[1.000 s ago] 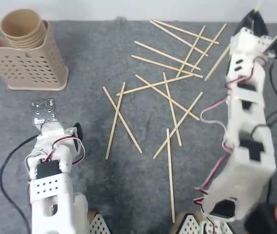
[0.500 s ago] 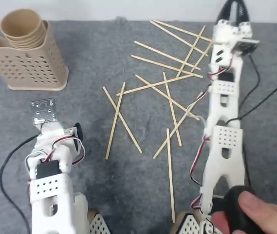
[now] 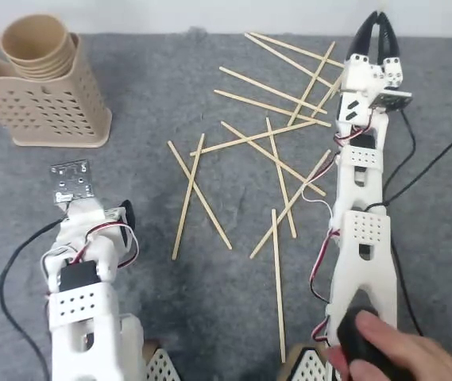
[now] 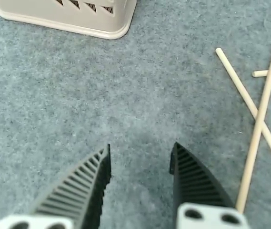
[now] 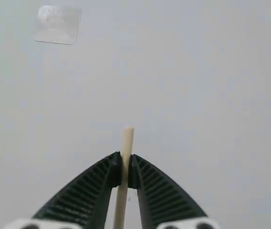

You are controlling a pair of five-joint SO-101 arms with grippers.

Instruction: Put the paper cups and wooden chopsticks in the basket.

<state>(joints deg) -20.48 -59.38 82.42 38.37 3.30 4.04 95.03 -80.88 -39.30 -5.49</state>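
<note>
Gripping one wooden chopstick between closed fingers, your right hand pointed toward the wall at the far edge of the tabletop. Your left hand hovered open above the grey surface near the basket, which held the stacked paper cups. Loose chopsticks lay scattered between the arms.

**Open mat on the left, sticks crowding the middle**

Bare grey mat lies between the left gripper and the basket. Loose chopsticks criss-cross the centre. Stacked paper cups fill one end of the basket; the other end looks open.
</note>
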